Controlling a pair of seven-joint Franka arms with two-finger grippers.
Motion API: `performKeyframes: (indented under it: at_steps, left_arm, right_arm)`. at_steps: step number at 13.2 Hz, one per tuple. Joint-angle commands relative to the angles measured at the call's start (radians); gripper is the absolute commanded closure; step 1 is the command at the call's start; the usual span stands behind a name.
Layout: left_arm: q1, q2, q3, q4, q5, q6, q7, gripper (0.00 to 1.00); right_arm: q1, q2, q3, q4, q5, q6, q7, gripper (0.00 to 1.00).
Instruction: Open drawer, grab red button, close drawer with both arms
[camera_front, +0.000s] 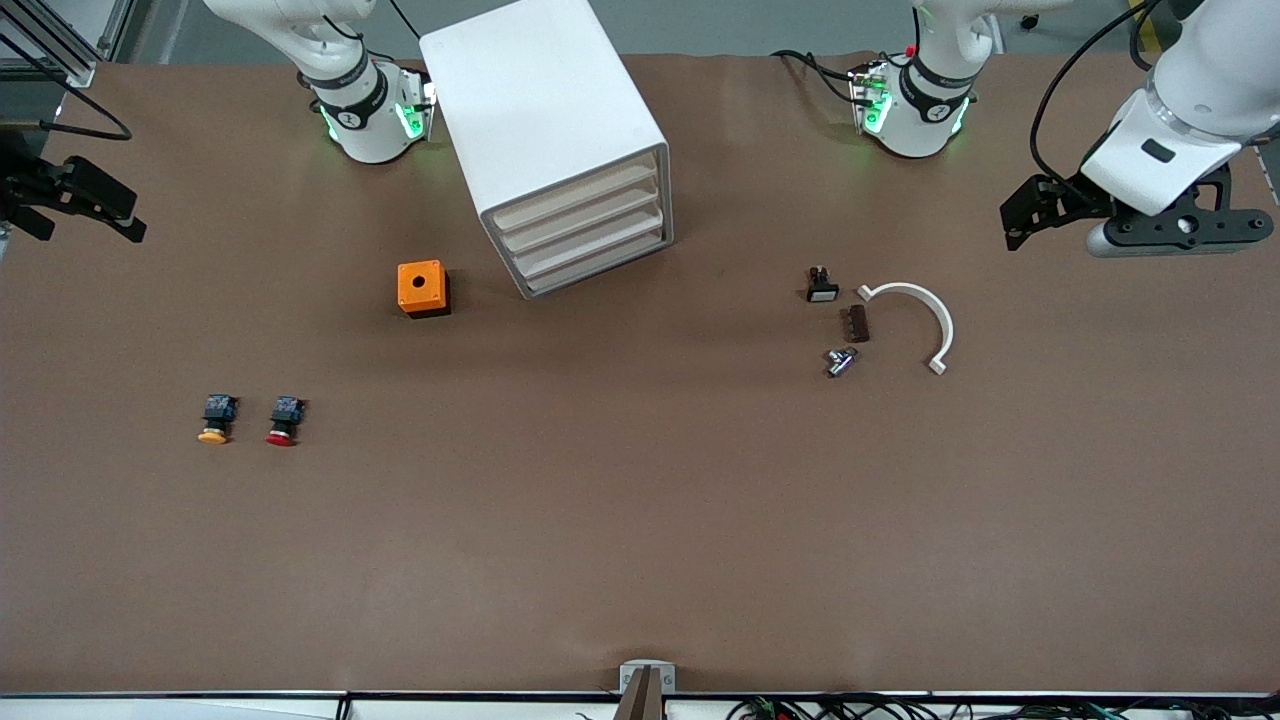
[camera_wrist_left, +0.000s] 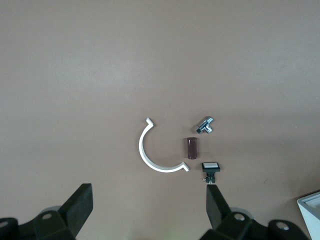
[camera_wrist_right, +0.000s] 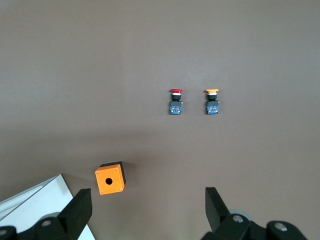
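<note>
The white cabinet (camera_front: 545, 120) stands near the right arm's base with its four stacked drawers (camera_front: 590, 235) all shut. The red-capped button (camera_front: 283, 420) lies on the table nearer the front camera, toward the right arm's end, and shows in the right wrist view (camera_wrist_right: 175, 102). My right gripper (camera_front: 85, 215) hangs open and empty over the table's edge at the right arm's end, its fingers (camera_wrist_right: 80, 207) wide apart. My left gripper (camera_front: 1030, 215) hangs open and empty over the left arm's end, its fingers (camera_wrist_left: 217, 205) wide apart.
A yellow-capped button (camera_front: 215, 418) lies beside the red one. An orange cube with a hole (camera_front: 422, 288) sits by the cabinet. Toward the left arm's end lie a white curved piece (camera_front: 925, 310), a brown block (camera_front: 855, 323), a metal fitting (camera_front: 840, 360) and a white-capped switch (camera_front: 821, 285).
</note>
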Motion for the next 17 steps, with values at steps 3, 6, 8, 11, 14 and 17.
performKeyframes:
  at_steps: [3, 6, 8, 11, 14, 17]
  left_arm:
    - [0.075, -0.044, -0.020, -0.025, -0.020, 0.009, 0.086, 0.00]
    - [0.073, -0.030, -0.015, 0.007, -0.022, 0.009, 0.071, 0.00]
    - [0.069, -0.030, 0.019, 0.027, -0.022, -0.014, 0.072, 0.00]
    - [0.061, -0.022, 0.074, 0.047, -0.075, -0.040, 0.071, 0.00]
    - [0.059, -0.022, 0.070, 0.050, -0.068, -0.040, 0.066, 0.00]
    - [0.058, -0.022, 0.065, 0.056, -0.061, -0.046, 0.066, 0.00]
  right_arm:
    - [0.000, -0.008, 0.002, 0.002, -0.007, 0.002, 0.011, 0.00]
    - [0.002, -0.007, 0.002, 0.002, -0.007, -0.001, 0.012, 0.00]
    - [0.002, -0.006, 0.002, 0.002, -0.007, 0.000, 0.012, 0.00]
    - [0.005, 0.010, 0.003, 0.025, -0.005, 0.000, 0.012, 0.00]
    - [0.006, 0.017, 0.004, 0.034, -0.010, -0.001, 0.012, 0.00]
    - [0.005, 0.017, 0.005, 0.034, -0.013, -0.001, 0.012, 0.00]
